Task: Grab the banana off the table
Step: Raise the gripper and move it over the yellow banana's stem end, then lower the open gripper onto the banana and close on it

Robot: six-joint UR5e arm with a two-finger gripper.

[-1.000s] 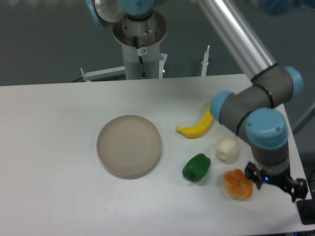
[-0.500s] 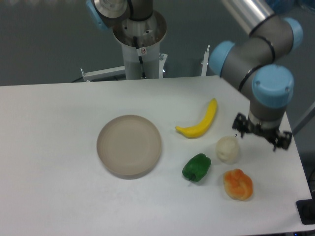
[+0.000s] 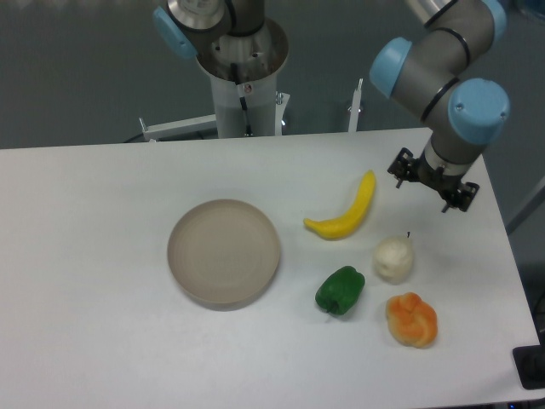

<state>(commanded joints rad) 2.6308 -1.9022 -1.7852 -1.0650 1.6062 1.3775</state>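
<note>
My claw point(image 3: 429, 181) hangs over the right rear part of the white surface point(image 3: 94, 281), just right of the banana's upper tip and apart from it; it holds nothing; its two dark fingers are in plain view below my wrist and stand wide open. The banana point(image 3: 347, 210) lies flat on the surface, curved, its slim end pointing up toward my claw, its thicker end nearest the round beige plate point(image 3: 223, 252). In front of it sit a pale whitish lump point(image 3: 394, 259), a green pepper point(image 3: 340, 290) and a lumpy orange item point(image 3: 412, 319); what the pale lump is I cannot make out. My upper arm is cut off by the top edge.
</note>
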